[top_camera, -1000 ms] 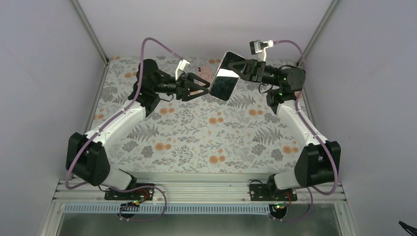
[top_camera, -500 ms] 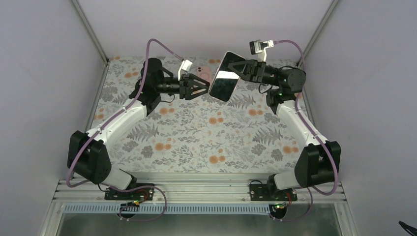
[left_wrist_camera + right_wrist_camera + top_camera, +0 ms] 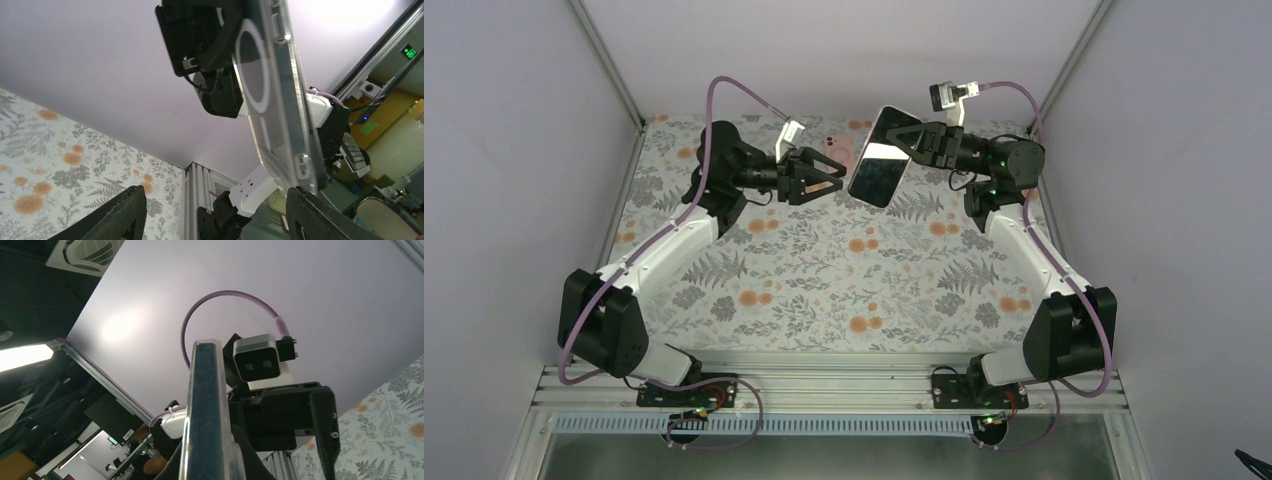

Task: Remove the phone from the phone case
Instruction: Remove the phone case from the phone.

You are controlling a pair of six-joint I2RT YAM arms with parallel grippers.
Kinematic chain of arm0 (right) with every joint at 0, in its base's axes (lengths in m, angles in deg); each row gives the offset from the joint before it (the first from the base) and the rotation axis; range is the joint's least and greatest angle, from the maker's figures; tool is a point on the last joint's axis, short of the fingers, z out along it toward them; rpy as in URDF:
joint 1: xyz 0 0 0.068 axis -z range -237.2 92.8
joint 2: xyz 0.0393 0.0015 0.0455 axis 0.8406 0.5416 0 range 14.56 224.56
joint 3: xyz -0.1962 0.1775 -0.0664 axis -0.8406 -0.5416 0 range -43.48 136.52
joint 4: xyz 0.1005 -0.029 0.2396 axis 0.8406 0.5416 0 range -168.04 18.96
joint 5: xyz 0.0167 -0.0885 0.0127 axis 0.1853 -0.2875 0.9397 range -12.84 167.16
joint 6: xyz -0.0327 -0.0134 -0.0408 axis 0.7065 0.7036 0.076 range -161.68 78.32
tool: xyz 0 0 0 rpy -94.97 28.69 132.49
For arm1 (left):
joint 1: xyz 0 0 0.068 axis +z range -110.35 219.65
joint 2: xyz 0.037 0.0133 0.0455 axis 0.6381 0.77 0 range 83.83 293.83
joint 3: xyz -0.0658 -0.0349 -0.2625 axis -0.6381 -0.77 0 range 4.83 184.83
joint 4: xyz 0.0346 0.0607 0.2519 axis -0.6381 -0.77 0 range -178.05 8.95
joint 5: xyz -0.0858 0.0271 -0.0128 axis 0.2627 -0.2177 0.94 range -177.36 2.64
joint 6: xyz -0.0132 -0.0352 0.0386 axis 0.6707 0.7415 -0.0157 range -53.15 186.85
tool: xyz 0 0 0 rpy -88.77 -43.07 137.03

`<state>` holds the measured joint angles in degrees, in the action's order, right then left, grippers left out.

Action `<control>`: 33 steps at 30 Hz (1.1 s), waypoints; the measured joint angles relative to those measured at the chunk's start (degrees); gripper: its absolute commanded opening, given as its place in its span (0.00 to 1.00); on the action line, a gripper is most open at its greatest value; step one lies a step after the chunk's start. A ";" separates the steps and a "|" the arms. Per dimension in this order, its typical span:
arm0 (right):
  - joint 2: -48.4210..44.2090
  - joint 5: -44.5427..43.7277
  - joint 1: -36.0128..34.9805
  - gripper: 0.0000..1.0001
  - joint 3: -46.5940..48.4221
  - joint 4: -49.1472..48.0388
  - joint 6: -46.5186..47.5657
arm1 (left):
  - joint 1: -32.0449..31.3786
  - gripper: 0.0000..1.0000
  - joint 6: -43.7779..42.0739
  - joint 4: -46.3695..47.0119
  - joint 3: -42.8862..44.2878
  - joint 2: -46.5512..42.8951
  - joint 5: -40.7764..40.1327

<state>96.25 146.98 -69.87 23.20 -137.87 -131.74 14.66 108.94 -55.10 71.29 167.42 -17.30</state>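
"Pale walls (image 3: 824,50), a flowered table (image 3: 824,290), both arms raised at the far end. How far along are you?"

"Barely begun, I'd say. My right gripper (image 3: 904,138) is clamped tight on the phone case (image 3: 265,100) and holds it tilted in the air over the far part of the table. The phone (image 3: 876,165) looks seated inside it, and nothing is peeled apart."

"And your left?"

"My left gripper (image 3: 834,177) has its jaws spread wide with nothing in them. It hangs just beside one edge of the case, and as far as I can see it isn't touching. From my left wrist the case stands ahead of my open fingers (image 3: 125,215)."

"What does the thing look like?"

"The case is clear and looks stiff. It has a white ring on its back and button cut-outs along the rim. The phone's glass is dark and glossy, throwing back the light. Everything that counts is left: catch a case edge, pry it off, slide the phone free. A small pink thing (image 3: 832,147) lies on the table behind my left gripper. I cannot tell what it is."
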 measured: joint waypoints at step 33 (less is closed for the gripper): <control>0.00 -0.02 0.00 0.04 -0.07 -0.04 1.27 | -2.19 0.70 2.14 3.17 -0.39 -1.84 1.20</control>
<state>96.25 146.96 -69.87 23.13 -137.91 -130.47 12.47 111.08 -51.93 70.89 165.58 -16.10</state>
